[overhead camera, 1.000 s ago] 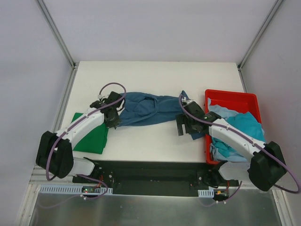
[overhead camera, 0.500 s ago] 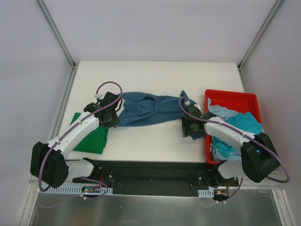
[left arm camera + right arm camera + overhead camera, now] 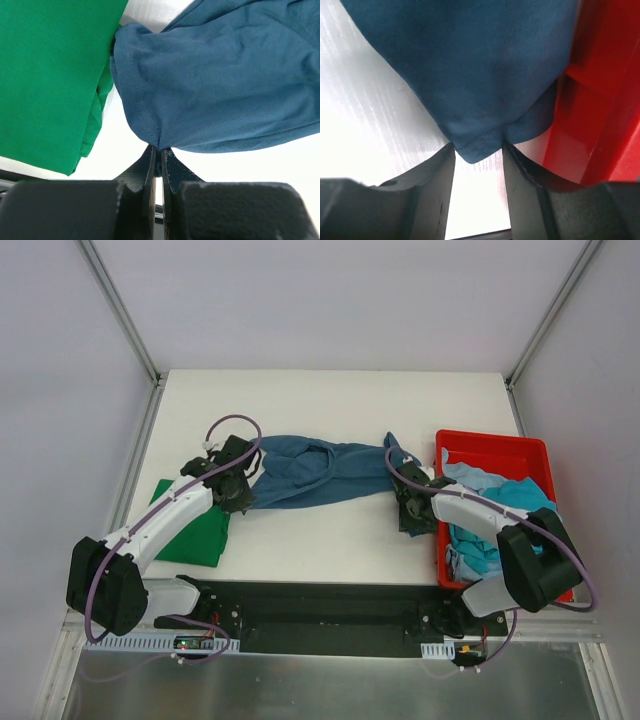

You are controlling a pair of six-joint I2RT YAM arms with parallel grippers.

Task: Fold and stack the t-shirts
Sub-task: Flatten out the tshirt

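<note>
A dark teal-blue t-shirt (image 3: 310, 472) lies bunched and stretched across the middle of the table between both arms. My left gripper (image 3: 240, 495) is shut on its left end; the wrist view shows the jaws pinching a fold of the blue cloth (image 3: 215, 85) at the left gripper's tips (image 3: 160, 152). My right gripper (image 3: 410, 512) is at the shirt's right end, beside the red bin. Its jaws stand partly apart with a hemmed corner of the blue shirt (image 3: 470, 65) hanging between the right gripper's tips (image 3: 478, 150). A folded bright green t-shirt (image 3: 195, 530) lies flat at the left.
The red bin (image 3: 490, 437) stands at the right with teal and light blue t-shirts (image 3: 510, 505) heaped inside. Its red wall (image 3: 600, 100) is right next to my right fingers. The green shirt (image 3: 50, 75) borders the blue one's left end.
My right gripper has swung in toward the bin side and narrowed its jaws around the blue shirt's right corner. The left gripper has shifted slightly, still gripping.
</note>
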